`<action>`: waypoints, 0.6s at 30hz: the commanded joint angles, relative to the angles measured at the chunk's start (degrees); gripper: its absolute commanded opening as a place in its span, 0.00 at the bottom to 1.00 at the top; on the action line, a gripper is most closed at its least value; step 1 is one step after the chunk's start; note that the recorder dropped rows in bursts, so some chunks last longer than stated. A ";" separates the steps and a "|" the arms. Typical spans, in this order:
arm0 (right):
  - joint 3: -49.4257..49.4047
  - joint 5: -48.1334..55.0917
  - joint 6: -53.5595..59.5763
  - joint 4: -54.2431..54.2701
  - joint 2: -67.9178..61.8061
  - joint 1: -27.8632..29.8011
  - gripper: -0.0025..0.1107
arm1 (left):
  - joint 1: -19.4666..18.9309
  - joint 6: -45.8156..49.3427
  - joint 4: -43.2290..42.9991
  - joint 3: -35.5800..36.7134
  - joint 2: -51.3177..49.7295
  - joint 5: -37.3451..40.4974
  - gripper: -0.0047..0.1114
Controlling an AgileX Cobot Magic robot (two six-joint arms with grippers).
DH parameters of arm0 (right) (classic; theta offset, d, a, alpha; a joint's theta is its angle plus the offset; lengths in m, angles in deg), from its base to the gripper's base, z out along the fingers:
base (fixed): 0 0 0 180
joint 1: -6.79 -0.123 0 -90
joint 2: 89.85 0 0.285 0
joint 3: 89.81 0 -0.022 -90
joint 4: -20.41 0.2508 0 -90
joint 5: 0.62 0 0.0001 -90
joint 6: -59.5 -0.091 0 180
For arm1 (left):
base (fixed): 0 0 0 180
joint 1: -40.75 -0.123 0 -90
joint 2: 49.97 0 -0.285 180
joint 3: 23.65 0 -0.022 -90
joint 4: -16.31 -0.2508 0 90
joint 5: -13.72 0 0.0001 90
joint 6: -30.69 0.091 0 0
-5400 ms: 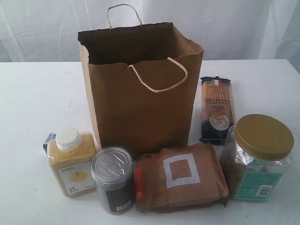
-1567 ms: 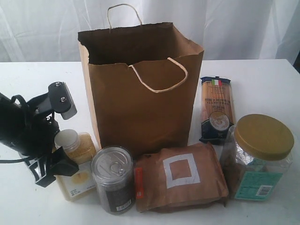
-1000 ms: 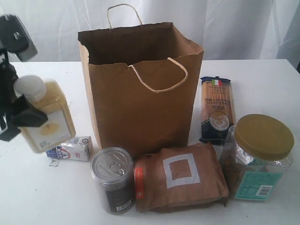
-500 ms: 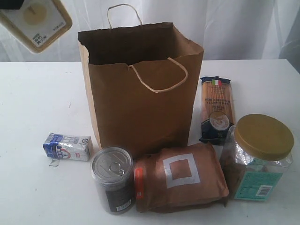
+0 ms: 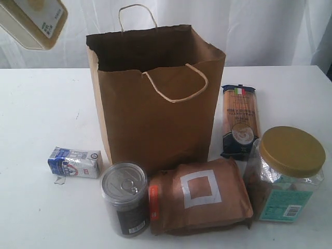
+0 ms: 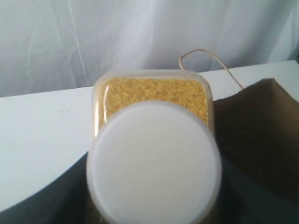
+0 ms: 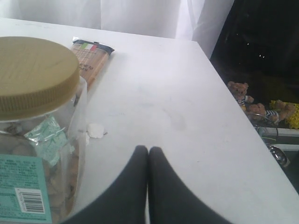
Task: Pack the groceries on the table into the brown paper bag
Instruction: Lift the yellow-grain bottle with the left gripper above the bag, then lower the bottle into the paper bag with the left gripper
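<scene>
The yellow-grain bottle [image 5: 33,21] hangs high at the far left, above the table [image 5: 41,104] and left of the brown paper bag [image 5: 155,104]. My left gripper [image 6: 154,196] is shut on it, and its white cap [image 6: 154,161] fills the left wrist view. On the table lie the blue-white carton [image 5: 74,162], dark can [image 5: 124,199], brown pouch [image 5: 199,199], gold-lidded jar [image 5: 288,174] and pasta packet [image 5: 239,122]. My right gripper [image 7: 148,151] is shut on nothing, low over the table beside the jar [image 7: 32,74]; it is out of the exterior view.
The bag stands open-topped with its back cord handle [image 5: 176,85] up and its front one hanging down. A white curtain [image 5: 249,26] hangs behind the table. In the right wrist view the table's edge [image 7: 233,116] drops to a dark area holding soft toys [image 7: 243,93]. A small white scrap [image 7: 96,130] lies near the jar.
The left gripper has carried the bottle from beside the bag up to the top left corner of the exterior view. The carton it hid now shows. The right gripper has not moved.
</scene>
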 commanded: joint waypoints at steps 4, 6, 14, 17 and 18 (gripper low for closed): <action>-0.05 -0.30 0.14 0.00 0.25 0.02 0.02 | -2.20 13.05 29.23 -1.07 -1.41 -6.91 0.04; -0.05 -0.30 0.14 0.00 0.25 0.02 0.02 | -2.20 14.03 31.58 -1.07 -2.71 -6.91 0.04; -0.05 -0.30 0.14 0.00 0.25 0.02 0.02 | -2.20 19.36 40.98 -1.07 -8.95 -6.72 0.04; -0.05 -0.30 0.14 0.00 0.25 0.02 0.02 | -2.20 26.74 47.63 -1.07 -10.13 -6.05 0.04; -0.05 -0.30 0.14 0.00 0.25 0.02 0.02 | -2.20 27.19 48.62 -1.07 -10.39 -5.30 0.04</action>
